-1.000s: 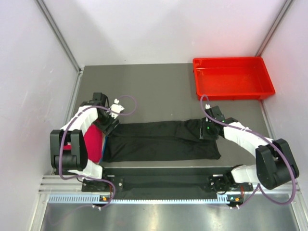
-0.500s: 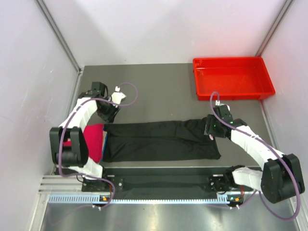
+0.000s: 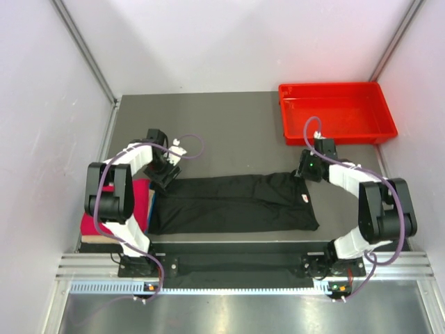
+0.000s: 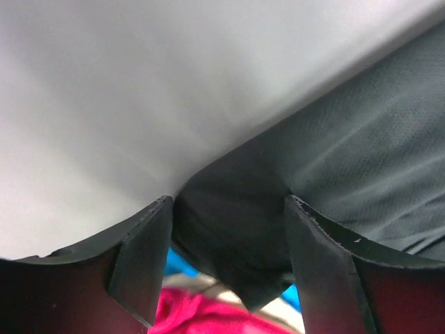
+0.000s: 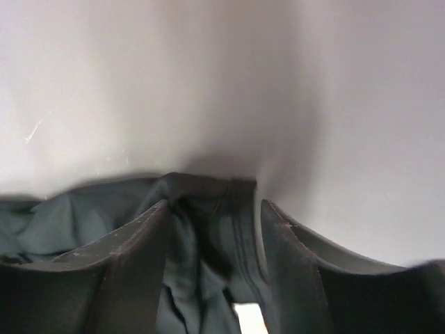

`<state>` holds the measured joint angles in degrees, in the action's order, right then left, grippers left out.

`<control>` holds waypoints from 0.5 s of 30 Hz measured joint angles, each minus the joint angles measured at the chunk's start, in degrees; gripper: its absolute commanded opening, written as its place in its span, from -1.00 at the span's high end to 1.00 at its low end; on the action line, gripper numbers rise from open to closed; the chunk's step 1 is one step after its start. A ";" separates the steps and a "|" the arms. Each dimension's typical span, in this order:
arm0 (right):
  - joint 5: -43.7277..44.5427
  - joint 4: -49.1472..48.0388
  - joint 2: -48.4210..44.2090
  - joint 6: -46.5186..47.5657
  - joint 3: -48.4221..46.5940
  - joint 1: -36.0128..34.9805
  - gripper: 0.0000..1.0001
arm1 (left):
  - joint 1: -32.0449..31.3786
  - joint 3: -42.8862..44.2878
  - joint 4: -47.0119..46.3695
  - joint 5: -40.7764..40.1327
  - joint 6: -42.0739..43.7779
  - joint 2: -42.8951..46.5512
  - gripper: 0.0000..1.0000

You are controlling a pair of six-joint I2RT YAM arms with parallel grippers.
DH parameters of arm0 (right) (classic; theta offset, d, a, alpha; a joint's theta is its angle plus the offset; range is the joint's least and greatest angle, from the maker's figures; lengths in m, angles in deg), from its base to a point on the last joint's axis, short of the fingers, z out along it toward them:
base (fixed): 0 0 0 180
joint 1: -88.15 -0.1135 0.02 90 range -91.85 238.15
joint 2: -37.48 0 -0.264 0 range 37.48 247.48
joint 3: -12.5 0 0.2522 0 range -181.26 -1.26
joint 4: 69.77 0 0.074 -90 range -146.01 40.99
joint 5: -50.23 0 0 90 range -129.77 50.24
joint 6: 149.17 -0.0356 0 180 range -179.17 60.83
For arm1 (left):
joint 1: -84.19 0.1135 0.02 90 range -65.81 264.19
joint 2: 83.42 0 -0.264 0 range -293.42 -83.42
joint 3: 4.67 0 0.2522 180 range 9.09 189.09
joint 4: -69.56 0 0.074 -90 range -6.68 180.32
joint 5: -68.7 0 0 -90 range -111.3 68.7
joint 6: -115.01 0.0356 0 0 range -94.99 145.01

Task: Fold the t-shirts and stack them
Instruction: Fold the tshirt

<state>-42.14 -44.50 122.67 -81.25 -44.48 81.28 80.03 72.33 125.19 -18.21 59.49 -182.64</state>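
The black t-shirt lies folded in a long strip across the near part of the table. My left gripper is at its far left corner, open, with the fingers astride the black cloth. A crimson t-shirt lies beside that end and also shows in the left wrist view, with a blue edge beside it. My right gripper is at the far right corner, open, with the fingers astride the hem. A white label shows just in front of that hem.
A rigid red plastic tray stands at the far right corner of the table. Grey table surface stretches behind the shirt. White walls close in both sides and the back.
The left gripper drew back from the shirt, then came down at its far left corner. The right gripper moved back and right to the far right corner. The shirt has hardly shifted.
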 measured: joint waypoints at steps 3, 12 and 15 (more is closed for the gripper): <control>-1.60 -2.97 2.93 0.48 -0.22 0.00 0.59 | -0.15 -1.01 -0.42 0.02 -0.35 -0.59 -0.17; -3.39 -5.33 8.24 3.67 -4.28 -0.76 1.00 | -2.64 -3.45 -1.27 0.24 0.00 1.14 0.15; -2.89 -4.52 10.75 5.16 -7.54 -2.78 1.00 | -3.06 -4.09 -1.79 -0.24 0.20 1.64 0.16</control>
<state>-45.02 -49.02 133.42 -76.10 -52.02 78.50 76.97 68.25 123.40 -18.45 59.69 -181.00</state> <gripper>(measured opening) 0.022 0.422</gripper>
